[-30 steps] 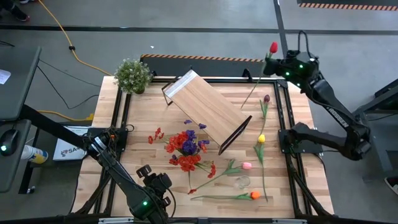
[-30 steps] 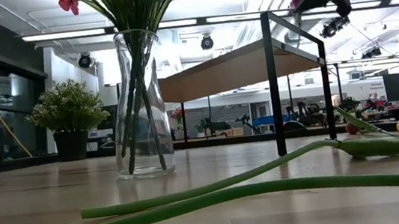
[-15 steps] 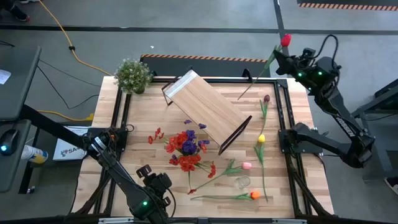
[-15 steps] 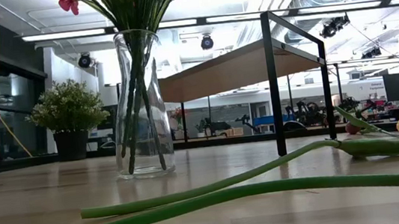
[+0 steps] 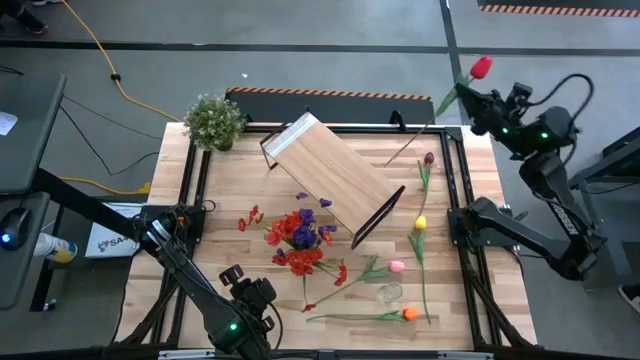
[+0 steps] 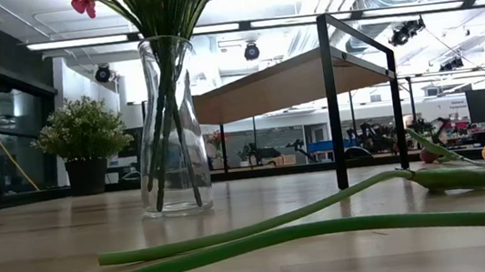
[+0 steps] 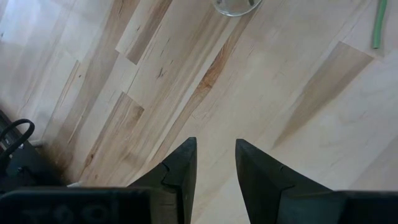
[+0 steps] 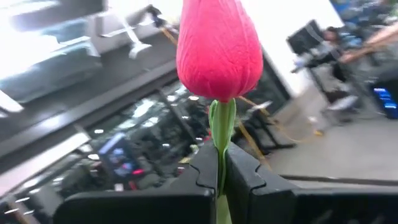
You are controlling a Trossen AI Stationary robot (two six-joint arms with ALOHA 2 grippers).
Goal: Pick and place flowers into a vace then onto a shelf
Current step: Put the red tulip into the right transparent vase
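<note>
My right gripper (image 5: 466, 94) is raised beyond the table's far right corner, shut on a red tulip (image 5: 481, 67). The vase (image 6: 168, 126), clear glass with several flowers in it, stands on the table; from above its bouquet (image 5: 300, 235) hides it. The shelf (image 5: 335, 180) stands slantwise behind it on its black legs. Maroon (image 5: 428, 159), yellow (image 5: 420, 223), pink (image 5: 397, 266) and orange (image 5: 410, 314) tulips lie flat on the table's right part. My left gripper (image 7: 216, 168) waits open above bare wood at the near edge. My right gripper pinches the red tulip's green stem (image 8: 221, 152) between its two fingers, just under the bloom (image 8: 219, 50). The fingers point slightly upward. The bloom stands above the fingertips, and the long stem (image 5: 415, 133) slants down from the hold toward the table's far edge.
A bushy potted plant (image 5: 213, 120) stands at the far left corner. Red sprays (image 5: 305, 262) stick out of the vase, and long green stems (image 6: 263, 234) lie across the near table. A small clear glass thing (image 5: 388, 293) sits by the orange tulip.
My right gripper has risen and gone toward the table's right edge with the red tulip, tipping from pointing slightly down to pointing slightly up. It has left the top of the low view. The tulip's bloom now stands higher and farther right, and its stem trails behind.
</note>
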